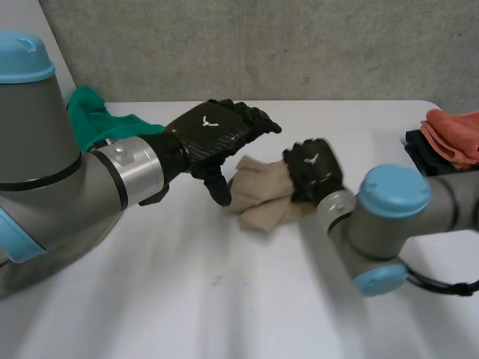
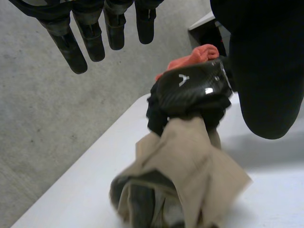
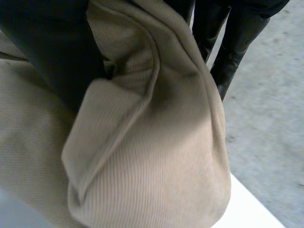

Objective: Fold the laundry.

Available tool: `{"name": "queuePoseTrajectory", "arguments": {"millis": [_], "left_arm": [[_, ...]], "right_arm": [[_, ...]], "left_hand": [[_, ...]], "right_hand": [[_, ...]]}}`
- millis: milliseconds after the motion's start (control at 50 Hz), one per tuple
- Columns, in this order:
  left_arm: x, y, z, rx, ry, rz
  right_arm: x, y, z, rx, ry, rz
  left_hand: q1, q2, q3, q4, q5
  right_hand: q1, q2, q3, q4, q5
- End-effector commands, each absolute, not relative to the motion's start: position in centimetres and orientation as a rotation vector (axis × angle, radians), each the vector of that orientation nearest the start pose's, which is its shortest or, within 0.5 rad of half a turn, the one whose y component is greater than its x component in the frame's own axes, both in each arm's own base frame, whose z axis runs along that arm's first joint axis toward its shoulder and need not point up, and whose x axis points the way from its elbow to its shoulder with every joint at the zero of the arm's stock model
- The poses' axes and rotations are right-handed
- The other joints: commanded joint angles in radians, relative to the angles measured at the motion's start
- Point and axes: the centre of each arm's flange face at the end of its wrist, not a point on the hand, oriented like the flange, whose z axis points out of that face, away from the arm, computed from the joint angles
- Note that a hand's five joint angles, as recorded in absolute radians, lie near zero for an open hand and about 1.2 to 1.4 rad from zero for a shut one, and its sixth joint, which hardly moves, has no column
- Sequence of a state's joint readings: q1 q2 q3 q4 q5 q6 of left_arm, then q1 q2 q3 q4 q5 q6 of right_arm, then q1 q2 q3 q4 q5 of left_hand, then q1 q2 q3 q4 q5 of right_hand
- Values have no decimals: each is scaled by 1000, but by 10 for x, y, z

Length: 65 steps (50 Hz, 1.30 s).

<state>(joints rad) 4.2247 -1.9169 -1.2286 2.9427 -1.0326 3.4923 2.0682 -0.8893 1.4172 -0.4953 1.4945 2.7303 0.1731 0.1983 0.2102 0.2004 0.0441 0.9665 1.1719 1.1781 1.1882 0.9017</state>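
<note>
The beige cloth (image 1: 262,196) sits bunched near the middle of the white surface (image 1: 224,299), which stretches broad and smooth on the cloth's near side. Behind the cloth, the surface's far edge meets a rough grey wall (image 1: 299,45). The right hand (image 1: 310,170), glossy black, clamps the cloth's right side, soft finely ribbed fabric crumpled between thumb and fingers. The left hand (image 1: 213,138) hovers at the cloth's left edge, fingers straight, holding nothing. Far left of the cloth a green cloth (image 1: 93,120) lies heaped. Far right, an orange cloth (image 1: 455,133) lies on a dark cloth (image 1: 418,148) by the edge.
</note>
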Motion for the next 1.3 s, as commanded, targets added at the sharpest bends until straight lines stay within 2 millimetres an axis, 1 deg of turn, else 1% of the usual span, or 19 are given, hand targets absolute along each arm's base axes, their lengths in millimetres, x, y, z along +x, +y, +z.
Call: {"name": "queuePoseTrajectory", "arguments": {"millis": [20,60,180,200,260,340,380,460,580,680,740,820,900,960,1200,1220,1260,1280,1300], "left_arm": [[-322,-235,289,1690,2253,-2289],[-322,-235,291,1685,2243,-2301],[-322,-239,296,1661,2222,-2341],[-322,-240,297,1658,2220,-2347],[-323,-240,301,1654,2209,-2365],[-324,-241,305,1646,2203,-2382],[-324,-241,307,1644,2193,-2391],[-325,-240,308,1648,2186,-2397],[-326,-237,309,1654,2180,-2399],[-329,-232,306,1649,2193,-2383],[-331,-229,304,1658,2199,-2375],[-334,-225,300,1678,2211,-2363],[-335,-221,297,1691,2221,-2350],[-335,-221,297,1694,2223,-2348],[-334,-217,303,1696,2195,-2370],[-334,-217,304,1694,2196,-2369],[-333,-216,305,1693,2191,-2373],[-333,-216,305,1695,2191,-2374],[-333,-216,306,1695,2189,-2376]], "right_arm": [[296,-360,176,-966,1863,-2218],[290,-372,185,-949,1838,-2262],[278,-413,237,-786,1661,-2429],[271,-426,254,-714,1608,-2472],[252,-446,277,-609,1546,-2539],[211,-479,318,-451,1414,-2660],[197,-488,329,-410,1378,-2696],[139,-516,342,-309,1311,-2787],[77,-544,313,-328,1296,-2783],[23,-561,238,-365,1408,-2580],[-10,-560,192,-393,1477,-2508],[-29,-548,147,-462,1561,-2416],[-41,-537,128,-544,1599,-2368],[-46,-534,125,-572,1612,-2355],[-49,-526,148,-557,1627,-2348],[-54,-523,147,-518,1663,-2327],[-62,-518,146,-468,1713,-2299],[-69,-512,154,-430,1753,-2285],[-72,-510,161,-422,1769,-2283]], "left_hand": [[52,27,15,25,7],[52,27,15,25,7],[52,27,15,25,7],[55,30,18,28,10],[55,30,18,28,10],[55,30,18,28,10],[55,30,18,28,10],[55,30,18,28,10],[58,33,21,31,12],[58,33,21,31,12],[58,33,21,31,12],[58,33,21,31,12],[61,36,24,34,15],[61,36,24,34,15],[61,36,24,34,15],[61,36,24,34,15],[61,36,24,34,15],[61,36,24,34,15],[58,33,21,31,13]], "right_hand": [[430,224,218,208,320],[430,224,218,208,320],[430,224,218,208,320],[430,224,218,208,320],[430,224,218,208,320],[430,224,218,208,320],[430,224,218,208,320],[430,224,218,208,320],[430,224,218,208,320],[430,224,218,208,320],[430,224,218,208,320],[430,224,218,208,320],[430,224,218,208,320],[430,224,218,208,320],[430,224,218,208,320],[312,106,100,90,202],[-522,-727,-733,-744,-632],[-792,-997,-1004,-1014,-902],[-792,-997,-1004,-1014,-902]]}}
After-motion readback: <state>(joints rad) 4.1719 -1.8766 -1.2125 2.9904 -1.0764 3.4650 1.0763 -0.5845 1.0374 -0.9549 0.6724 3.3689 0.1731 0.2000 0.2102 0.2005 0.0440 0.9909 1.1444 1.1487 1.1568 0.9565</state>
